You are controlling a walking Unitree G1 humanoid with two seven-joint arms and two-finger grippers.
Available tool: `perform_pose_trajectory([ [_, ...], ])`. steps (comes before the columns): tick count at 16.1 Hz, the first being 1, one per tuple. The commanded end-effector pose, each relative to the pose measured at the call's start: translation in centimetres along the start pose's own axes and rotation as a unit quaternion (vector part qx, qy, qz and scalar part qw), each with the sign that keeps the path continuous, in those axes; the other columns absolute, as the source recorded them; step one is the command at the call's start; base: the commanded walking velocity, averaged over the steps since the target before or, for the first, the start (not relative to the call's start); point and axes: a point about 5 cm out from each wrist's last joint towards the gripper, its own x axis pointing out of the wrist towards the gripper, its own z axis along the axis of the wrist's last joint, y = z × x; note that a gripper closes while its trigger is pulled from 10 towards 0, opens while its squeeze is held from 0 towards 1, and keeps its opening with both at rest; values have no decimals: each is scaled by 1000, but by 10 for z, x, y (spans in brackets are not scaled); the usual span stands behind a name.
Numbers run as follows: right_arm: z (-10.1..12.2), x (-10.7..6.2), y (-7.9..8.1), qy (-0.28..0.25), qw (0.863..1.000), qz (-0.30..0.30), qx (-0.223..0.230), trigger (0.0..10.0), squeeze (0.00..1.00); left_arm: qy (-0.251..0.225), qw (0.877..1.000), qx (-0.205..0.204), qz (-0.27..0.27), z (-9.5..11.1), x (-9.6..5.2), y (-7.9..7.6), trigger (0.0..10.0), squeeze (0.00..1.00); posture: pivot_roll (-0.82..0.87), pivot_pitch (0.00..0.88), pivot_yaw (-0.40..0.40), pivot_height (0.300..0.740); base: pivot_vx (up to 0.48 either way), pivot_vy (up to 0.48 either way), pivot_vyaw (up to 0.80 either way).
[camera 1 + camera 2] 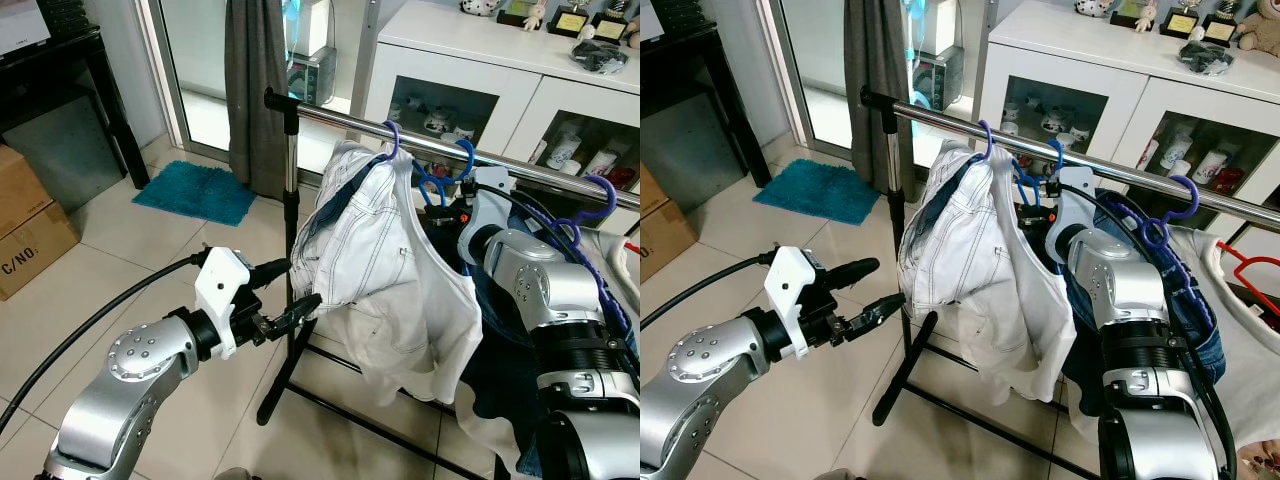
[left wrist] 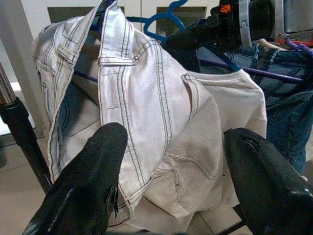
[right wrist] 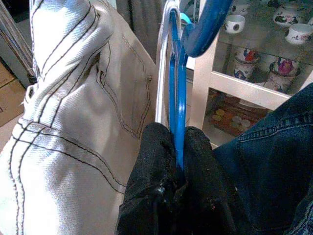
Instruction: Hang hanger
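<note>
Nearest, low left: left gripper (image 1: pixel 283 296), fingers apart w/ nothing between, tips just short of the hem of the white denim garment (image 1: pixel 365 240); in its wrist view the cloth hangs just beyond the two open fingers (image 2: pixel 88 186). Right side, nearer than the rail: right arm raised, right gripper (image 3: pixel 176 161) clamped together on the blue hanger (image 3: pixel 177 88), pinching the thin plastic stem below the hook; fingers (image 3: pixel 154 161) flank it on both sides. Hanger sits up at the chrome rail (image 1: pixel 345 121) of the clothes rack (image 1: pixel 290 250), amid purple hooks, to the right of the white garment; whether its hook is fully seated over the rail can't be told, as arm and cloth mask that spot. Dark denim (image 3: pixel 274 161) hangs touching the right gripper on its right. Handling, as judged: hanger is light, stiff, smooth plastic, apt to twist in the grip; best held at the stem close under the hook, as now. Garment is soft and fairly heavy for the hanger, so load may swing and tip it; lower edge offers a steadying hold for the left gripper. Further off: tiled floor, teal mat (image 1: pixel 195 192) far left, cardboard box (image 1: pixel 30 225) at left edge, white cabinet (image 1: pixel 520 70) w/ glass doors behind the rail.
</note>
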Motion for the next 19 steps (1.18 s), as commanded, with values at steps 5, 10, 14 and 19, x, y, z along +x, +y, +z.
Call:
perform_pose_trajectory([
  [5, 8, -7, 4, -40, 999, 7, -5, 0, 0, 4, 1000, 14, 26, -1, 2, 2, 10000, 0, 4, 0, -46, 740, 0, 0, 0],
  [10, 18, -27, 3, -120, 992, -28, 5, 0, 0, 10, 994, 10, 107, -7, 4, 8, 10000, 0, -1, 0, -48, 740, 0, 0, 0],
  [14, 11, -50, 14, -171, 984, -29, 33, 0, 0, -1, 987, -5, 163, -8, 2, 14, 10000, 0, -11, 0, -64, 740, 0, 0, 0],
  [19, -31, -60, 43, -145, 988, -14, 55, 0, 0, 7, 986, -14, 165, -14, 1, 9, 10000, 0, -15, 0, -69, 740, -59, 0, 0],
])
